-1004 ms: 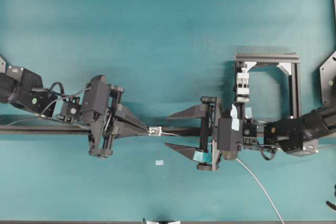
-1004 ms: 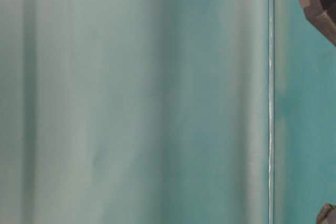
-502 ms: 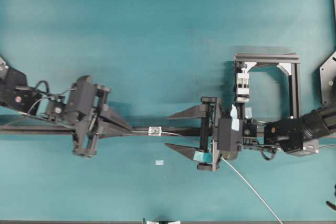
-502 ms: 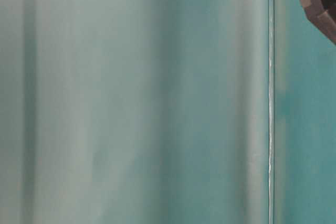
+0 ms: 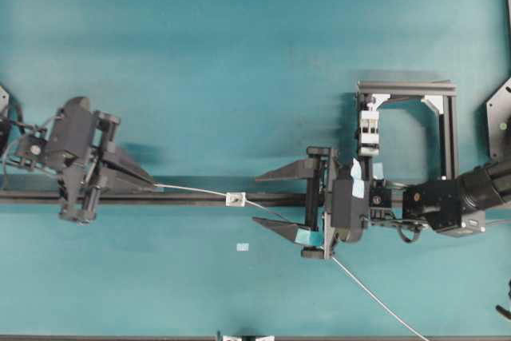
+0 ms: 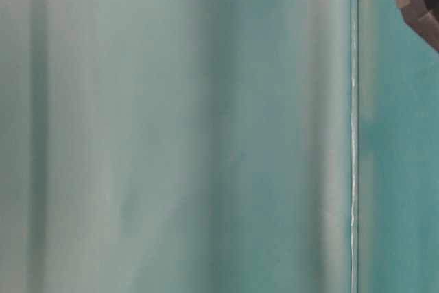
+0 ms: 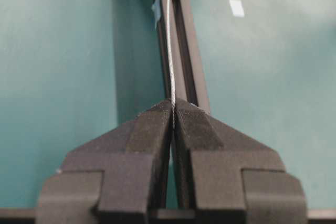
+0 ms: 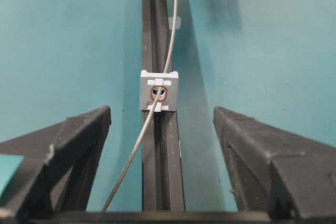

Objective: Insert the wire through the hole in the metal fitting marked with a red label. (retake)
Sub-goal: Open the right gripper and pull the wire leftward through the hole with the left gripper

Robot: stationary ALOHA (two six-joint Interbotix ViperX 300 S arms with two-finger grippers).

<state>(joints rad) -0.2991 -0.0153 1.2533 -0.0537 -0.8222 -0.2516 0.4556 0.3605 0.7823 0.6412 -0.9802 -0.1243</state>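
The thin silver wire (image 5: 196, 191) runs from my left gripper (image 5: 152, 186) through the small square metal fitting (image 5: 235, 199) on the black rail and on under my right gripper to the lower right. In the right wrist view the wire (image 8: 131, 156) passes through the red-ringed hole (image 8: 158, 93) of the fitting (image 8: 159, 91). My left gripper (image 7: 173, 109) is shut on the wire (image 7: 169, 40), far left of the fitting. My right gripper (image 5: 267, 200) is open and empty, its jaws on either side of the rail, just right of the fitting.
The long black rail (image 5: 192, 198) lies across the table. A black frame (image 5: 447, 129) with a white clip block (image 5: 368, 129) stands at the right. A small pale tape patch (image 5: 243, 247) lies below the fitting. The table-level view shows mostly blurred teal.
My left gripper has moved far to the left, drawing the wire through the fitting. The wire's free end at lower right has slid inward. The right gripper has stayed still.
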